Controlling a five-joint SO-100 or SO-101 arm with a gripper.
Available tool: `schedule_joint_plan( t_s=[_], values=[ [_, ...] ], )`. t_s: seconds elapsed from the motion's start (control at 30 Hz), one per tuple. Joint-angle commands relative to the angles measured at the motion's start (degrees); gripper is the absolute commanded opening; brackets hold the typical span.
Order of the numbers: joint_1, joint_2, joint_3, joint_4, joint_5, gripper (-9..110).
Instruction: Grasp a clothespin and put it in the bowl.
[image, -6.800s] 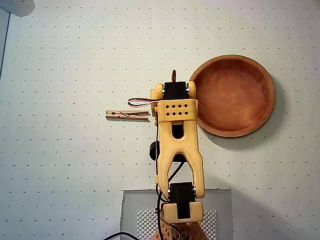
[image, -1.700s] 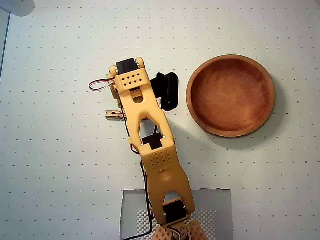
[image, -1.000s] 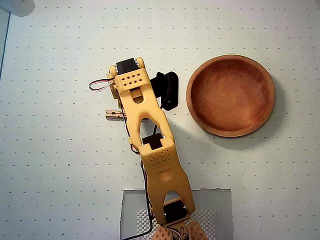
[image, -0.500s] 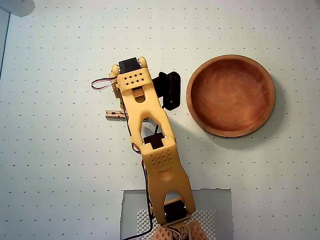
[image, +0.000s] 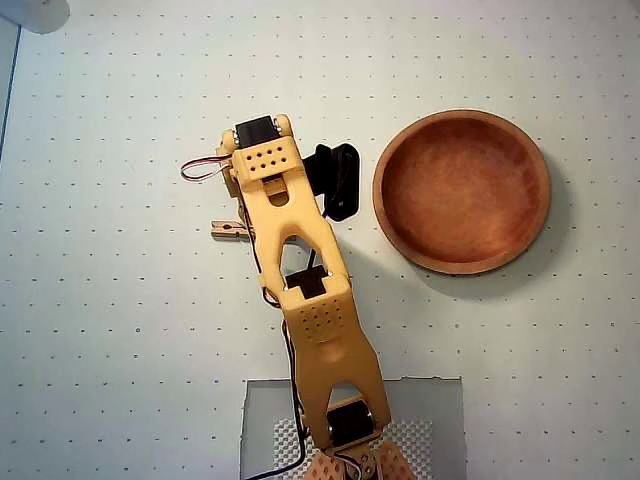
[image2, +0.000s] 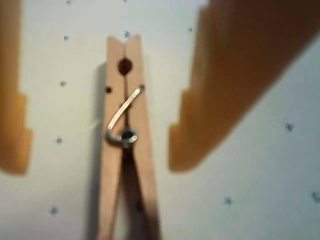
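Arm swung left and lowered — wrist view alone shows gripper (image2: 97, 155) straddling clothespin (image2: 125, 145).

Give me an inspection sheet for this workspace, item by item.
Surface: pale table with a grid of small dots; grey mat under the arm's base.
Job's things: clothespin lying flat on the table, mostly hidden under the arm in the overhead view; bowl empty, to the right in the overhead view.
Clutter: nothing seen.
Tool: tool open, one finger on each side of the clothespin, neither touching it.
Cables: red and white wire loop beside the wrist; black cable at the base.
Surroundings: pale object at the top left corner, unclear.
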Motion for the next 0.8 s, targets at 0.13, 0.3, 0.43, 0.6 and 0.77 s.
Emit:
schedule_joint_plan(
  t_s=[0.13,0.3,0.43,0.6,0.77],
  values=[
    [0.88,-4.13,-11.34,-0.09,-0.7,18],
    [0.97,-6.33,-13.62,-0.44,-0.7,18],
    [0.97,-7.47,-14.85,-0.53,-0.79,18],
    [0.7,-8.7,-15.38,-0.53,-0.79,18],
    [0.09,-8.79,-14.85,-0.53,-0.79,18]
  ],
)
